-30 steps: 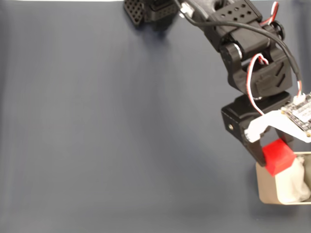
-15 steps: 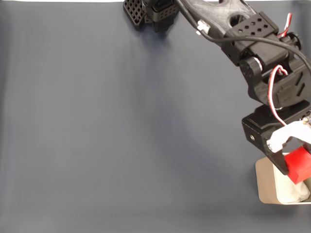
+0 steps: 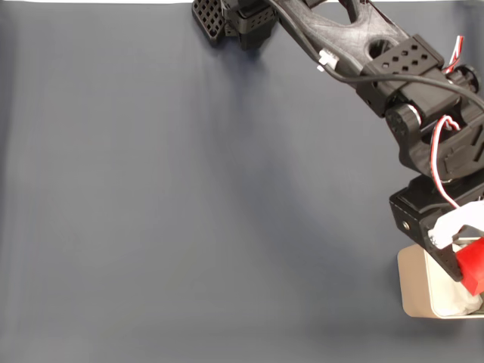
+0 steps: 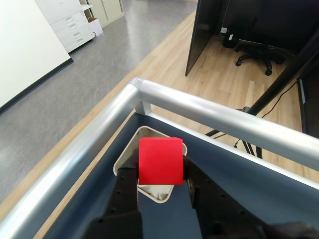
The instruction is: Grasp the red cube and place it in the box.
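Observation:
In the fixed view the red cube (image 3: 474,270) is partly cut off by the right edge and hangs over the box (image 3: 412,287). My gripper (image 3: 467,266) is shut on it. The box is beige with rounded corners, stands at the lower right of the dark mat, and has white wadding (image 3: 460,305) inside. In the wrist view the red cube (image 4: 160,161) sits between my two black fingers (image 4: 126,182), and the gripper (image 4: 159,172) holds it just above the box (image 4: 123,160). The cube hides most of the box's inside.
The arm's base (image 3: 234,19) stands at the top edge of the dark grey mat (image 3: 189,189). A silver metal rail (image 4: 199,112) borders the table just beyond the box. Past it lie the floor, a dark partition and an office chair (image 4: 254,52).
The arm has swung right and down in the fixed view, carrying the red cube from the box's left rim to above its inside.

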`<state>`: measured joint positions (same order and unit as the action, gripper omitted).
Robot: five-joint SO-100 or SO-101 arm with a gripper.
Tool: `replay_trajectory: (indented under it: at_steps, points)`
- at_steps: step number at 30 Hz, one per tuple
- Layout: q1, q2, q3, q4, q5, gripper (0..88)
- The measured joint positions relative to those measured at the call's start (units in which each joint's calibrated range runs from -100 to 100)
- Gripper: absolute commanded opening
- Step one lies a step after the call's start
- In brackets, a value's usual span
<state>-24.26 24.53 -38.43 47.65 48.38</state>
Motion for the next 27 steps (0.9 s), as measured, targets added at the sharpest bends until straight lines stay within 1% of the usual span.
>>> replay_trajectory:
  at_steps: [27]
  points:
    - [-0.52,7.12,-2.08,-2.55,-0.10,9.7]
